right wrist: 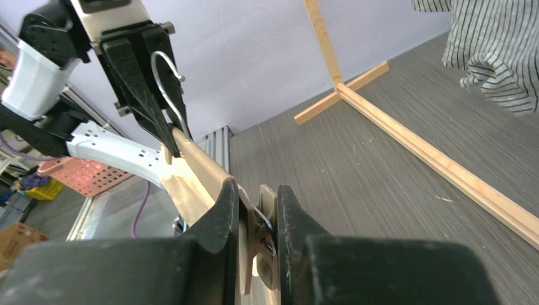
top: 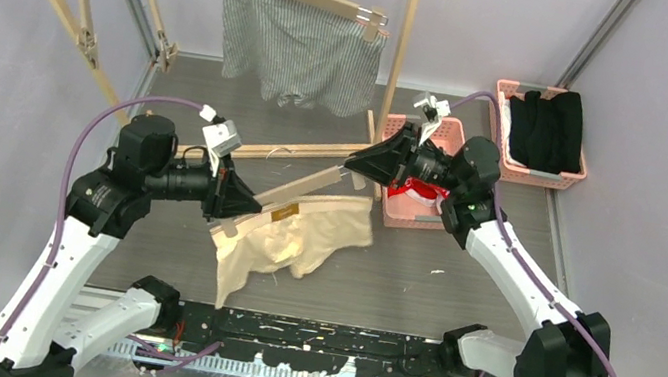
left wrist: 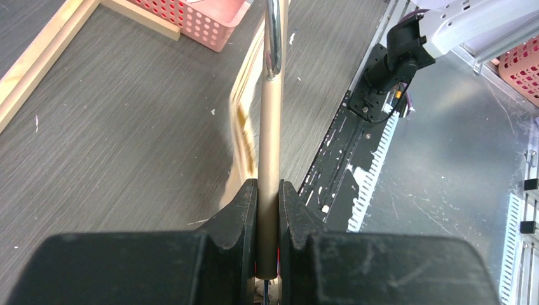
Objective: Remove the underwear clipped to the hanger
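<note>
Cream-beige underwear (top: 296, 243) hangs at table centre from a wooden hanger (top: 304, 189). The left gripper (left wrist: 269, 190) is clamped on its bar, and the right gripper (right wrist: 257, 197) is pinched on the end clip (right wrist: 267, 210). Judged one-third done: red underwear (top: 410, 196) lies in the pink basket (top: 406, 218) at 3 o'clock, and pinstriped underwear (top: 301, 52) already hangs on the rack at 12 o'clock.

Cream-beige shorts (top: 296, 243), grey-and-white pinstriped shorts (top: 302, 47), red shorts (top: 413, 196), black garment (top: 547, 126), pink basket (top: 543, 171), tan wooden hanger (top: 305, 187).
</note>
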Available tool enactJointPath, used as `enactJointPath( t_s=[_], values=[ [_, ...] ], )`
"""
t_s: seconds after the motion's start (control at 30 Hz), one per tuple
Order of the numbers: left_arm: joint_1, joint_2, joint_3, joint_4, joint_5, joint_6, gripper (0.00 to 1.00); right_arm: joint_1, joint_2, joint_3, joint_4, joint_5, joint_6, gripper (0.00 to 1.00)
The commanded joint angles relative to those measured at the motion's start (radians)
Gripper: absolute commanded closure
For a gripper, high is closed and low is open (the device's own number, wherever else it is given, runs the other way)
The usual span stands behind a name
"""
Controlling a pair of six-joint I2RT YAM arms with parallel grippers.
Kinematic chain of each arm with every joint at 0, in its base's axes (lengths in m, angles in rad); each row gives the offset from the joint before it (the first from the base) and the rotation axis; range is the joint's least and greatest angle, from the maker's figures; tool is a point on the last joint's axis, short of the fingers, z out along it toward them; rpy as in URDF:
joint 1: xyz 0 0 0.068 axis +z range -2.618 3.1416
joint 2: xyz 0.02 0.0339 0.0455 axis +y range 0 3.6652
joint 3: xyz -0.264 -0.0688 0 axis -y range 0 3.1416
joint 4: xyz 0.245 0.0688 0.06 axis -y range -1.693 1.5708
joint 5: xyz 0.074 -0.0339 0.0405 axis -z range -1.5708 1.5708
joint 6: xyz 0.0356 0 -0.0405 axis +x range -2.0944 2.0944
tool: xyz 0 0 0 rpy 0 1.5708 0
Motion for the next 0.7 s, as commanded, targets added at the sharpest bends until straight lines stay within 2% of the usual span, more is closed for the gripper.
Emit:
enactJointPath(
  t_s=[0.0, 0.1, 0.13, 0.2, 0.23, 0.27, 0.37, 0.47, 0.67],
  values=[
    [-0.004, -0.007, 0.009, 0.089, 0.024, -0.012, 0.97, 0.001, 0.013, -0.007, 0.174, -0.045, 0.107, 0.99],
    [-0.004, -0.005, 0.009, 0.096, 0.009, -0.014, 0.97, 0.001, 0.003, -0.026, 0.212, -0.046, 0.123, 0.99],
    [-0.004, -0.005, 0.008, 0.101, 0.007, -0.016, 0.97, 0.001, 0.000, -0.026, 0.212, -0.045, 0.122, 0.96],
    [-0.004, -0.008, 0.003, 0.124, 0.002, -0.028, 0.97, 0.001, -0.014, -0.029, 0.205, -0.033, 0.110, 0.47],
    [-0.004, -0.013, -0.002, 0.144, 0.000, -0.037, 0.97, 0.001, -0.025, -0.037, 0.204, -0.014, 0.107, 0.29],
    [-0.004, -0.016, -0.008, 0.166, -0.003, -0.049, 0.97, 0.001, -0.040, -0.047, 0.202, 0.023, 0.103, 0.18],
    [-0.004, -0.028, -0.019, 0.226, -0.010, -0.085, 0.96, 0.002, -0.096, -0.099, 0.185, 0.186, 0.085, 0.11],
    [-0.004, -0.026, -0.019, 0.278, -0.007, -0.127, 0.97, 0.001, -0.148, -0.164, 0.207, 0.350, 0.091, 0.10],
    [-0.004, -0.014, -0.034, 0.400, -0.006, -0.219, 0.96, 0.004, -0.133, -0.274, 0.539, 0.361, 0.269, 0.12]
  ],
)
